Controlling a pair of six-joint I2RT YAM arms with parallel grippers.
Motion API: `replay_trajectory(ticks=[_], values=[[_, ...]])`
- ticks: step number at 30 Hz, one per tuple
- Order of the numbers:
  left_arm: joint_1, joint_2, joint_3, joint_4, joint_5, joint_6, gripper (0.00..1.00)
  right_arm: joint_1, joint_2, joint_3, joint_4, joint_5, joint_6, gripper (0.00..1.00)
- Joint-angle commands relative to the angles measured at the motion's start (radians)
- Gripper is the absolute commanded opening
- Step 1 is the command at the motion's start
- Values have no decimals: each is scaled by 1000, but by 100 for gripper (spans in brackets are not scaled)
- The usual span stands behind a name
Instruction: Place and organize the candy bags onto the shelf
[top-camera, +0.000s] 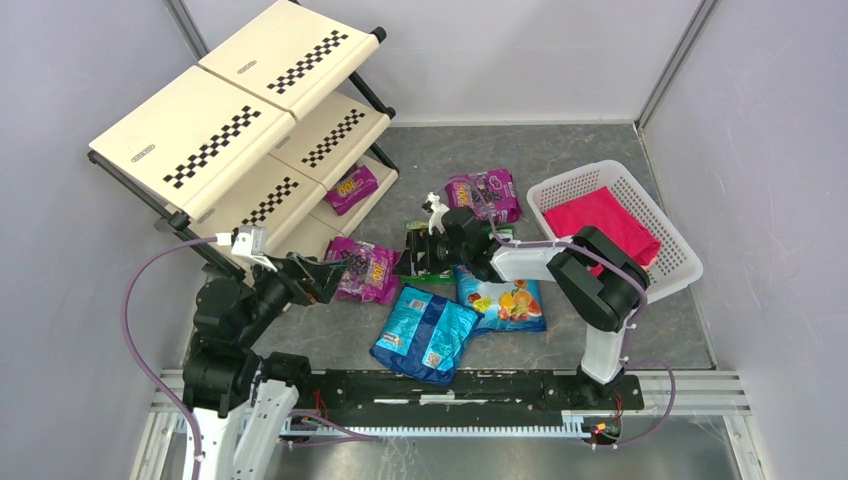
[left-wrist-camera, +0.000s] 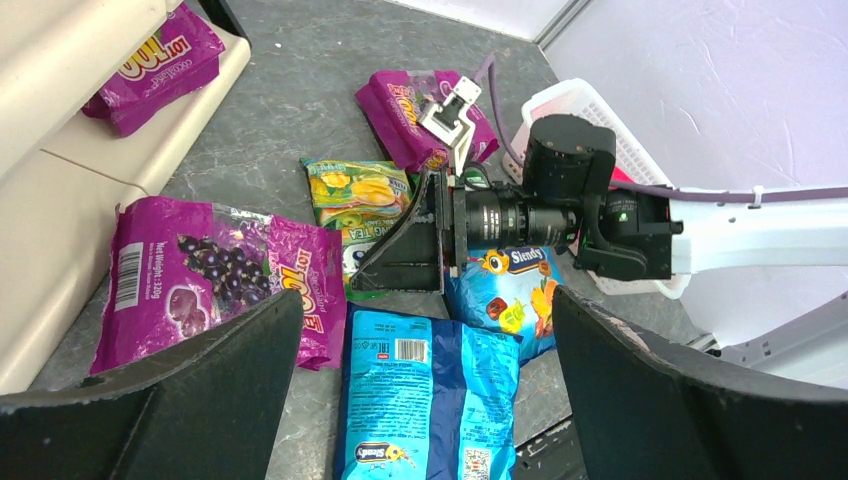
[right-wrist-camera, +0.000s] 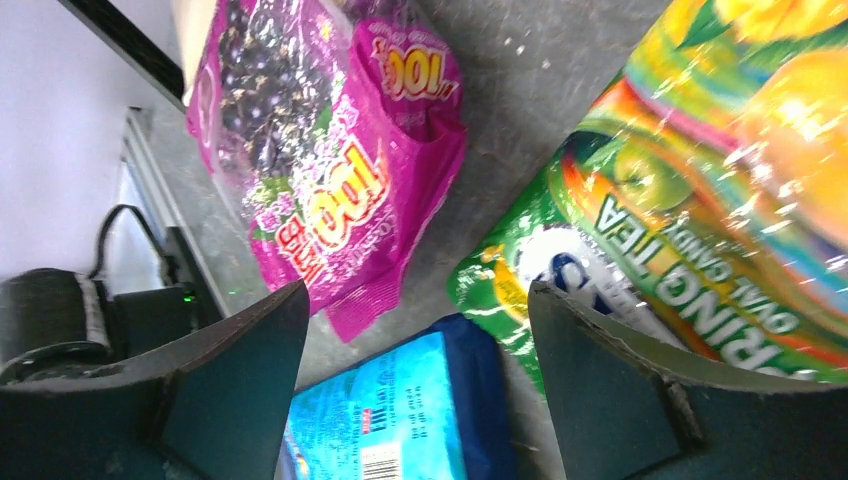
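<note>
Seven bags are showing. The shelved purple bag (top-camera: 352, 188) is sitting on the bottom tier of the shelf (top-camera: 190, 140); the other six are lying on the counter (top-camera: 570, 145).

Right pincer (right-wrist-camera: 418, 300) is hanging low with jaws apart, clamping nothing. In its wrist view the green bag (right-wrist-camera: 680, 200) is lying under and beyond the right-side finger (right-wrist-camera: 610, 390). The near purple bag (right-wrist-camera: 330, 150) is lying just beyond the left-side finger (right-wrist-camera: 230, 380), and the blue bag (right-wrist-camera: 400, 420) is poking in between the two from below.

Left pincer (left-wrist-camera: 428, 300) is also standing wide apart and empty, hovering near the shelf foot. In its view the near purple bag is lying ahead of the left-side finger and the blue bag is showing between the fingers.

The fruit bag (top-camera: 505, 303) is lying just beside the blue bag, below the right arm. The far purple bag (top-camera: 483, 193) is lying beside the basket (top-camera: 650, 200), which is holding a pink cloth (top-camera: 605, 222).
</note>
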Motion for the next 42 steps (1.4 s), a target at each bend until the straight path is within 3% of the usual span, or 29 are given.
replay_trajectory(ticks=[1,9,13,26,33,42], values=[[6,-1,-1,36,-10,32,100,43,1,-45,178,-24,221,86],[-1,-4,0,35,-11,32,100,107,102,-47,276,50,432,80],[-1,-15,-2,36,-15,31,100,138,125,-39,246,151,511,80],[-6,-17,-2,36,-14,31,100,177,230,54,265,262,592,75],[-6,-19,-2,35,-14,31,100,201,259,58,357,276,634,62],[-6,-28,-2,36,-16,31,100,210,223,-33,595,254,702,39]])
